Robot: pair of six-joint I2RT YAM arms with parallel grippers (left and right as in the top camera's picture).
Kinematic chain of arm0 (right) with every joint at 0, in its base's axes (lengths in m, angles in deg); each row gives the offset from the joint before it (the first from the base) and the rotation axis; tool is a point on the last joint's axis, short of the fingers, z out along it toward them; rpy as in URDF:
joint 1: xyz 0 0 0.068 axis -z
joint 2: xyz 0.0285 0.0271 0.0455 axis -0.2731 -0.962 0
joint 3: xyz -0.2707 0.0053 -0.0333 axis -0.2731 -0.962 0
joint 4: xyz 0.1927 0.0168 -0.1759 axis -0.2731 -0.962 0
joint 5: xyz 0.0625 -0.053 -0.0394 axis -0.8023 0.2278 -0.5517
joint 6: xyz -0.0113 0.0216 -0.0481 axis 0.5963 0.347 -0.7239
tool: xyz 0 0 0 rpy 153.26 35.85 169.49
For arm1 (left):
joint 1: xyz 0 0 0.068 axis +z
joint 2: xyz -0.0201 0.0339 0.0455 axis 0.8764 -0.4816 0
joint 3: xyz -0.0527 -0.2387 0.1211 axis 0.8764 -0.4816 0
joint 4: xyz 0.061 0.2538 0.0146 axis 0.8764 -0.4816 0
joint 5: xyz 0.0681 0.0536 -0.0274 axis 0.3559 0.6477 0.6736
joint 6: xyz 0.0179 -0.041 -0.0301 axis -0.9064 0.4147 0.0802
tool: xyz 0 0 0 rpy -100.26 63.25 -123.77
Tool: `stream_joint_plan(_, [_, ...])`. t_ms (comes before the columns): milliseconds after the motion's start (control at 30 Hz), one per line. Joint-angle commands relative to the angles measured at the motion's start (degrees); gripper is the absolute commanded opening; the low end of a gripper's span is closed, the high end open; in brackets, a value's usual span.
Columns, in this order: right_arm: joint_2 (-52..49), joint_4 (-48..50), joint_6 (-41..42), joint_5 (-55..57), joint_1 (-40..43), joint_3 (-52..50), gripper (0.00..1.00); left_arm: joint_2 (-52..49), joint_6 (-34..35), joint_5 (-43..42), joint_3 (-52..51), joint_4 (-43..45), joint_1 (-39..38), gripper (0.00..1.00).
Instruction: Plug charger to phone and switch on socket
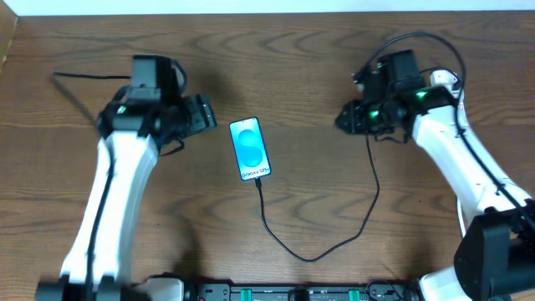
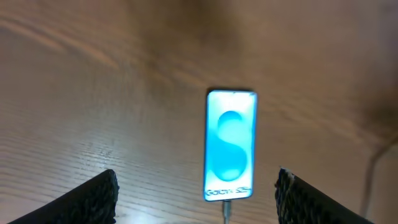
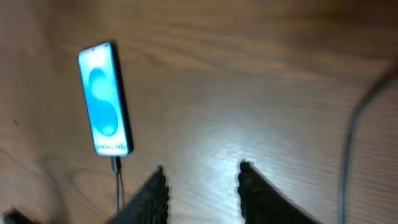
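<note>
The phone (image 1: 251, 149) lies flat at the table's middle, its blue-teal screen lit. The charger cable (image 1: 313, 257) is plugged into its near end, loops toward the front edge and climbs to my right arm. My left gripper (image 1: 205, 115) is open and empty, just left of the phone. In the left wrist view the phone (image 2: 230, 146) and connector (image 2: 227, 210) sit ahead between the spread fingers (image 2: 196, 176). My right gripper (image 1: 344, 117) is open and empty, well right of the phone (image 3: 104, 99). The socket is not clearly visible.
The wooden table (image 1: 167, 217) spans the view. My left arm's own thin black cable loops out from the arm at the back left. A white part (image 1: 443, 79) shows behind my right arm. The arm bases sit at the front edge.
</note>
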Motion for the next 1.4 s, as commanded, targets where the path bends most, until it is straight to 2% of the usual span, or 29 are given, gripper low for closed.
stream_joint_plan(0, [1.33, -0.90, 0.02, -0.79, 5.79, 3.72, 0.18, 8.37, 0.52, 0.39, 0.00, -0.24, 0.24, 0.81])
stream_joint_plan(67, [1.36, -1.33, 0.02, -1.03, 10.01, 4.83, 0.03, 12.11, 0.52, 0.42, 0.00, -0.24, 0.24, 0.84])
stream_joint_plan(100, [1.36, -1.31, 0.02, -1.44, 11.21, 4.96, 0.01, 12.92, 0.52, 0.42, 0.00, -0.24, 0.24, 0.85])
stream_joint_plan(300, [1.36, -1.14, 0.68, -2.47, 22.16, 5.05, 0.01, 15.32, 0.52, 0.44, 0.00, -0.24, 0.24, 0.91])
stream_joint_plan(467, [1.31, 1.90, 0.68, -2.45, 32.15, 5.05, 0.01, 14.32, 0.50, 0.44, -0.22, -0.22, 0.24, 0.93])
stream_joint_plan(633, [-0.11, 6.01, 0.66, -2.45, 38.05, 5.05, 0.01, 13.64, 0.50, 0.44, -0.22, -0.20, 0.24, 0.93])
stream_joint_plan(767, [-3.89, 7.37, 0.46, -2.54, 40.79, 7.23, 0.01, 13.44, 0.50, 0.44, -0.22, -0.20, 0.24, 0.93])
stream_joint_plan(1000, [-19.41, -3.87, -4.76, -3.34, 41.44, 22.56, 0.01, 13.38, 0.50, 0.46, -0.22, -0.22, 0.24, 0.93])
stream_joint_plan(1367, [-27.67, -1.81, -4.96, -1.42, 41.20, 23.45, 0.01, 13.03, 0.50, 0.46, -0.22, -0.22, 0.24, 0.93])
